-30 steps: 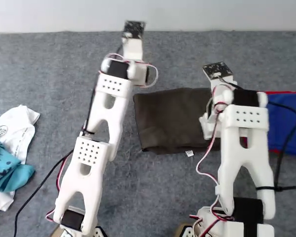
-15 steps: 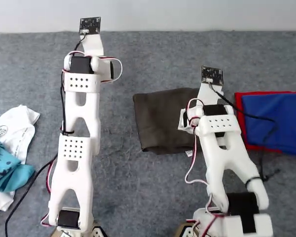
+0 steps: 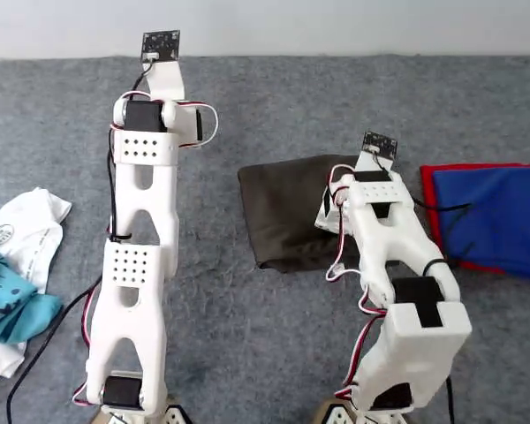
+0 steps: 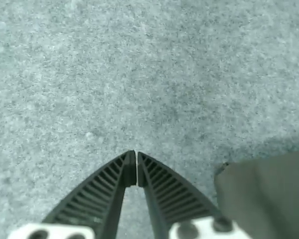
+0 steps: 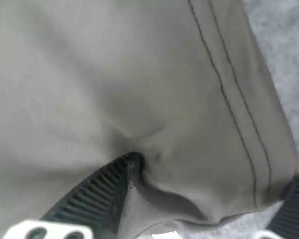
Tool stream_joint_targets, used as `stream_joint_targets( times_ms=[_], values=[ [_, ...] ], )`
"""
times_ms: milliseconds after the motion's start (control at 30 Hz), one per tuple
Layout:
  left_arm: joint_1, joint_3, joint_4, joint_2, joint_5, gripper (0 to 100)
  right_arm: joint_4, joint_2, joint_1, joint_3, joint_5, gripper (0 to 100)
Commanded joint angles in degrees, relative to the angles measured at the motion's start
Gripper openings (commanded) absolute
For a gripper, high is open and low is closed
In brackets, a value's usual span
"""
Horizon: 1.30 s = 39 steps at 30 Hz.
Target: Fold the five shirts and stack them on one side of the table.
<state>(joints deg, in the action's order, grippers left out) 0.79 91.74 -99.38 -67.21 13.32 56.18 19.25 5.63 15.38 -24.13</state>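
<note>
Grey carpet point(image 3: 336, 88); left end effector point(image 4: 136, 169) closed, empty; right end effector point(image 5: 214, 174) spread astride olive shirt point(image 3: 283, 212)

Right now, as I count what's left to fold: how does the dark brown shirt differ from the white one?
The dark brown shirt lies flat as a neat rectangle; the white shirt is crumpled. The dark brown shirt sits mid-table; the white shirt lies at the left edge beside a teal shirt. Both rest on the grey cover.
</note>
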Motion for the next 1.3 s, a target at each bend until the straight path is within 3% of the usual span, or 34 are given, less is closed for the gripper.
stream_joint_targets(
  times_ms=[0, 200, 433, 700, 1067, 1267],
  values=[
    [-0.8, 3.6, -1.5, 0.9, -0.4, 1, -0.6, 3.1, -2.0, -1.4, 1.7, 27.3],
    [-1.0, 3.7, -1.8, 1.0, -1.5, 1, 1.2, 2.8, -2.2, -1.8, 9.0, 2.8],
    [-2.2, -0.4, -1.8, 7.7, -1.6, 1, 9.9, -5.3, -2.9, -7.1, 10.9, 1.5],
    [-5.3, -24.1, -1.4, 23.3, -2.6, 1, 17.7, -12.1, -4.9, -17.9, 20.7, 1.4],
    [-11.6, -53.1, 0.7, 48.8, -7.6, 1, 24.0, -9.2, -25.0, -34.4, 35.5, 1.3],
    [-12.3, -80.5, 10.1, 68.7, -9.3, 1, 23.5, -6.5, -36.0, -39.7, 41.3, 1.3]
  ],
)
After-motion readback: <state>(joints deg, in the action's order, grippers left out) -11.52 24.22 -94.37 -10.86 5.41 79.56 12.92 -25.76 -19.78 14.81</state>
